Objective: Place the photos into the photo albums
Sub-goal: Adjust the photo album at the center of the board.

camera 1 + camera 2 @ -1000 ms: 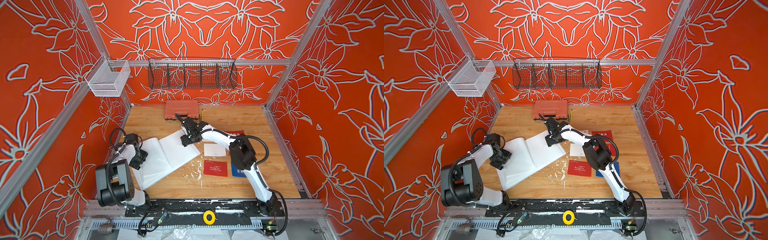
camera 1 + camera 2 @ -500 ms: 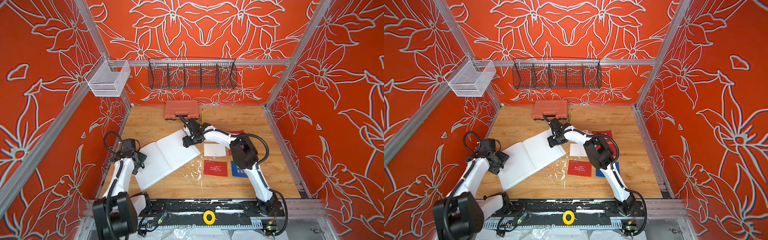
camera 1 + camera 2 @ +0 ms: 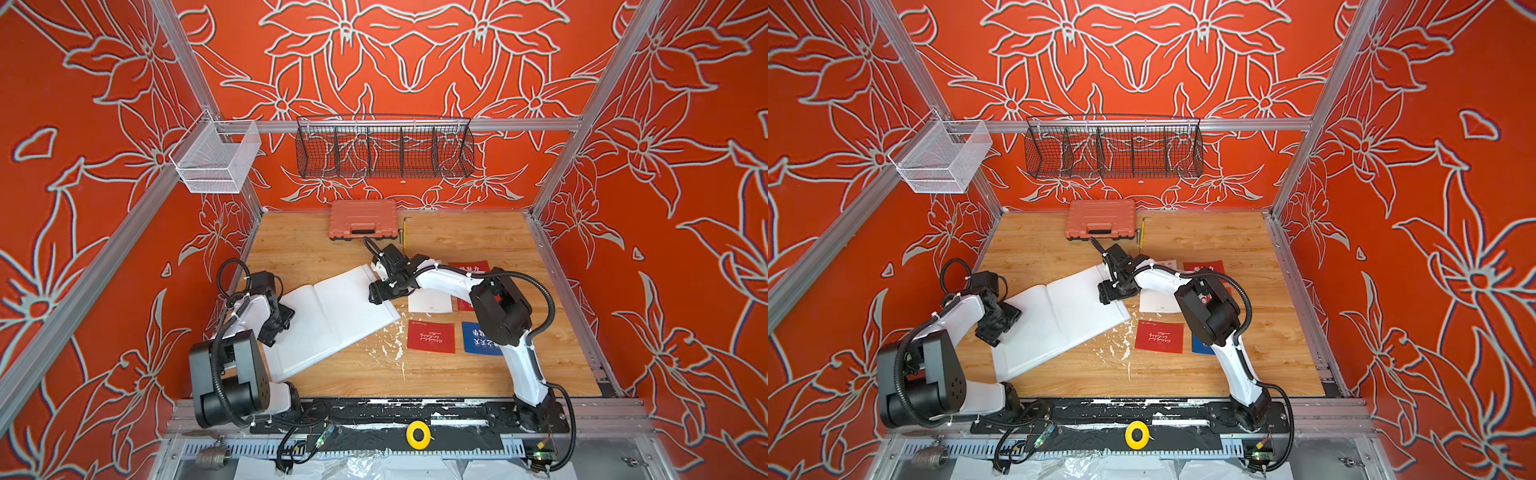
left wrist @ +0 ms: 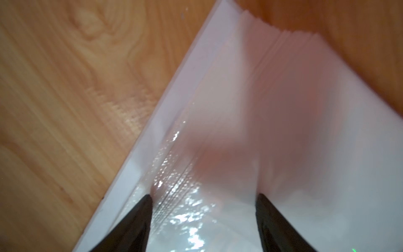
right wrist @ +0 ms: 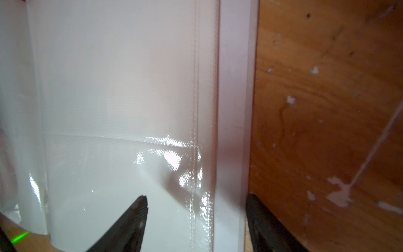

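Album (image 3: 332,316): open, pages up, lying askew on the table (image 3: 457,232).
Left arm: elbow raised, forearm angled down. Left gripper (image 4: 202,196) spread over the album's near page edge, nothing between its fingers.
Right arm: reaching forward and across, low. Right gripper (image 5: 196,198) spread, straddling the album's opposite edge.
Photos: red photo (image 3: 431,336), blue photo (image 3: 473,338) and white photo (image 3: 430,301) loose on the table beside the right arm.

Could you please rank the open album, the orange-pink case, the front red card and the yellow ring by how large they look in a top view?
1. open album
2. orange-pink case, which lies farther from the camera, so it may look smaller than it is
3. front red card
4. yellow ring
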{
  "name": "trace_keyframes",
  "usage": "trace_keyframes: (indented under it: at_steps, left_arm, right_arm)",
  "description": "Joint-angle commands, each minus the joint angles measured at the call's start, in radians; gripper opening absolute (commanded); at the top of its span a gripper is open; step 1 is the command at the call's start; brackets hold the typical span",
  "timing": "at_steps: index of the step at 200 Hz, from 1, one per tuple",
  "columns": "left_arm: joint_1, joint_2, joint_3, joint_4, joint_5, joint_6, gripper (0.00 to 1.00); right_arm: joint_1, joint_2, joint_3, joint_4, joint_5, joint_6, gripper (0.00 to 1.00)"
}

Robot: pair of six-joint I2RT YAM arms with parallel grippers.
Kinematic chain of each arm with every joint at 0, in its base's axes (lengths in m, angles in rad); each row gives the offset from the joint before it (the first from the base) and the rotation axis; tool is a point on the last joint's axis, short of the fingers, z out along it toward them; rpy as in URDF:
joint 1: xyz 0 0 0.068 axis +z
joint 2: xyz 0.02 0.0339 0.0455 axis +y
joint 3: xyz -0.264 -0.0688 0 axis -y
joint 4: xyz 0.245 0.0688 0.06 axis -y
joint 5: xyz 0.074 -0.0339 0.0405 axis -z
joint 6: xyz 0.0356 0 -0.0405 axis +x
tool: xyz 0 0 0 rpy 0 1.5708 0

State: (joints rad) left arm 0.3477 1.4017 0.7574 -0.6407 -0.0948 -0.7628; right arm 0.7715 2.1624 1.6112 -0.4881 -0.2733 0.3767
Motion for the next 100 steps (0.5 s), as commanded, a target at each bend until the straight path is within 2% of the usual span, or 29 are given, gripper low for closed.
trace_keyframes:
  at_steps: [1,67,100]
  left_arm:
    - [0.003,0.054,0.021,-0.007,-0.008,0.002,0.73]
    - [0.003,0.269,0.126,0.031,0.106,0.034,0.73]
    - [-0.004,0.199,0.114,0.044,0.097,0.046,0.73]
  right_arm:
    - [0.039,-0.008,-0.091,-0.077,-0.027,0.045,0.73]
    - [0.102,-0.137,-0.294,0.004,-0.04,0.135,0.73]
    - [0.12,-0.205,-0.305,-0.019,0.008,0.114,0.73]
